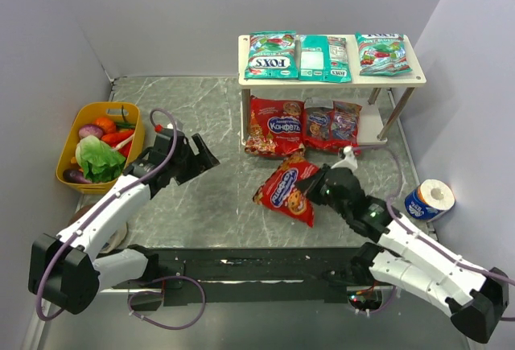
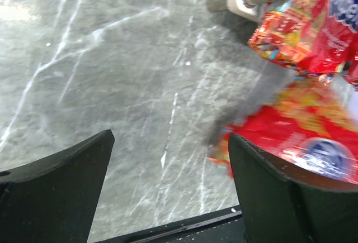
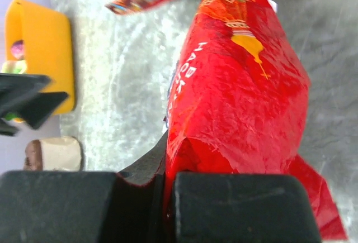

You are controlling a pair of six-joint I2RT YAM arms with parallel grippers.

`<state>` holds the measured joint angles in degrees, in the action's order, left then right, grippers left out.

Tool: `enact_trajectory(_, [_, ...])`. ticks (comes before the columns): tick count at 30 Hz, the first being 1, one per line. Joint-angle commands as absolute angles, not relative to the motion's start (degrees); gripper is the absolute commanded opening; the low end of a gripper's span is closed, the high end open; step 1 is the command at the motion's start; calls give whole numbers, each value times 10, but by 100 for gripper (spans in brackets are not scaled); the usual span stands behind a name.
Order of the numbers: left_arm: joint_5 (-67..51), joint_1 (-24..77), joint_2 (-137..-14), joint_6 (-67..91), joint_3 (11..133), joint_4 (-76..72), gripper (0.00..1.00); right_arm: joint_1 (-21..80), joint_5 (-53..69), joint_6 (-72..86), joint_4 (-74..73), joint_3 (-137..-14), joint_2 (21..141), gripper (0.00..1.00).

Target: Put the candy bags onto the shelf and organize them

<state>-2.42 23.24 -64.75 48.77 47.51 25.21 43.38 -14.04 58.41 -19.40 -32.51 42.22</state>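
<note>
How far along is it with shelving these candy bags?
Done: three teal bags line the top of the shelf, and two red bags stand at the lower tier. In hand: the right gripper is shut on the last red bag, in front of the shelf. Left: shelve it beside those reds. The left gripper is open, empty.

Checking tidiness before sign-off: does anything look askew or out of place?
Yes. On top of the shelf, the middle teal bag shows its pale back, not its printed front. One red bag is off the shelf, askew in front of it, pinched by the right gripper.
</note>
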Motion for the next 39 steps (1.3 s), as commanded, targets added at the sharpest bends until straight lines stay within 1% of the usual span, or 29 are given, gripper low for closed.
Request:
enact_trajectory(1, [-5, 229, -637, 480, 481, 273, 91, 411, -128, 537, -155, -469, 411, 0])
enact_trajectory(2, [-6, 227, -636, 481, 480, 272, 91, 406, -124, 527, -163, -503, 416, 0])
enact_trajectory(5, [-10, 225, -635, 483, 476, 270, 91, 387, -115, 519, -186, -552, 430, 0])
enact_trajectory(11, [-6, 222, -635, 476, 483, 274, 91, 345, -107, 513, -173, -582, 445, 0])
enact_trajectory(16, [-9, 219, -640, 474, 489, 275, 91, 283, -96, 518, -135, -577, 475, 0])
enact_trajectory(23, [-17, 217, -655, 467, 497, 266, 91, 203, -62, 543, -12, -556, 525, 0])
enact_trajectory(26, [-11, 214, -668, 467, 508, 258, 91, 174, -54, 542, 17, -560, 538, 0])
enact_trajectory(33, [-32, 210, -717, 456, 546, 234, 91, 92, -43, 590, 124, -525, 587, 0])
enact_trajectory(37, [-54, 208, -750, 444, 565, 229, 90, 57, -38, 632, 267, -475, 635, 0])
enact_trajectory(39, [-61, 207, -762, 433, 570, 218, 90, 48, -47, 636, 314, -461, 665, 0])
